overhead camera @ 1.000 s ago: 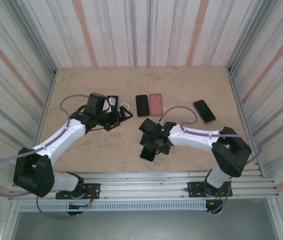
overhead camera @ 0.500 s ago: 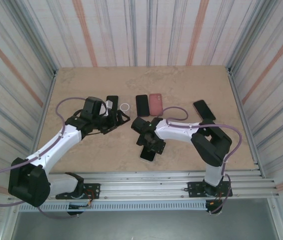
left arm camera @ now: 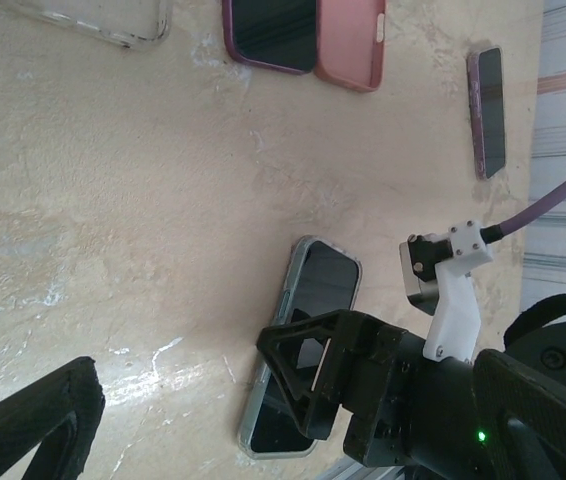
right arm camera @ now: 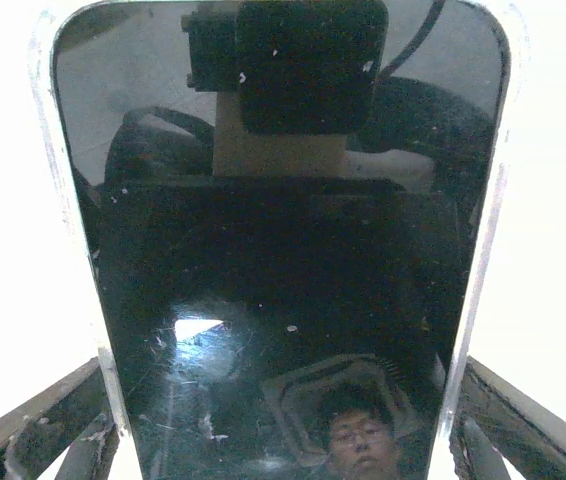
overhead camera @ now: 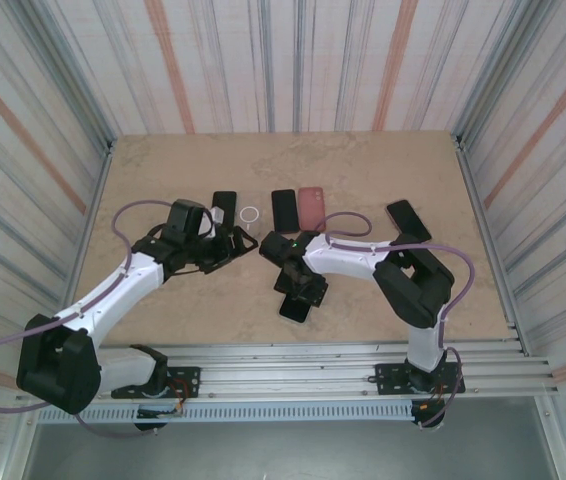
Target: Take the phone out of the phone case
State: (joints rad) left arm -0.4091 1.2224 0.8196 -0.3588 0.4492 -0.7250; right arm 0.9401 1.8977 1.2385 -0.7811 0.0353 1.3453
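Your right pincer (right arm camera: pixel 281 432) stands spread astride the phone (right arm camera: pixel 273 250), which lies screen-up in its clear case (right arm camera: pixel 45 160) on the desk (overhead camera: pixel 203 300), between the fingers. Your left pincer (overhead camera: pixel 245 238) hangs spread nearby, to the left.

Tan marble-look tabletop (overhead camera: pixel 163 165), striped walls (overhead camera: pixel 263 60) all around. There's a row of stuff along the back: a black phone (overhead camera: pixel 223 205), a clear case with a white ring (overhead camera: pixel 250 214), then another dark phone (overhead camera: pixel 284 210) right up against a pink case (overhead camera: pixel 310 207). One more dark phone (overhead camera: pixel 408 221) lies off to the right, angled.
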